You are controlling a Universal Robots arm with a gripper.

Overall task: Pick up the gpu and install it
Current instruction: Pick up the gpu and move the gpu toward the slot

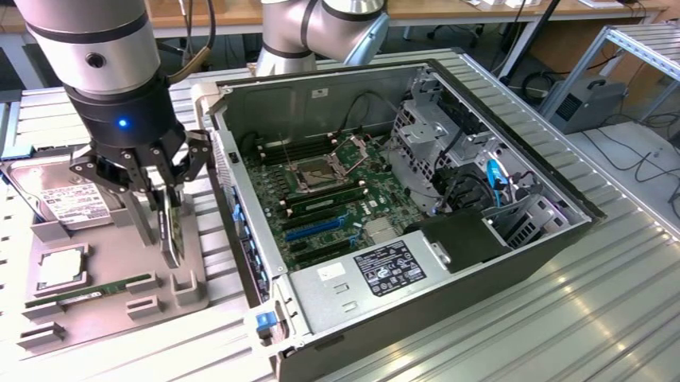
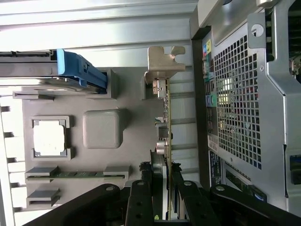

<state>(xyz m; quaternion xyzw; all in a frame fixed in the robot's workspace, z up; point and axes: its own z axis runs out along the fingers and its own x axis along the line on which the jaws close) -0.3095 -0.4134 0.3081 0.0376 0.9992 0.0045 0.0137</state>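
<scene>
Two fingers (image 2: 140,202) clamped on upright gpu (image 1: 169,239); gripped end hidden between them.

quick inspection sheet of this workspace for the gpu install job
surface: ribbed metal table; grey parts tray on it beside the open computer case
job's things: gpu upright on its edge at the tray, outside the case
clutter: hard drive, processor chip and memory stick in the tray
gripper: gripper closed on the gpu's upper edge
cables: black cables and a blue cable inside the case; loose cables on the floor
surroundings: metal rack, wooden desk behind
</scene>
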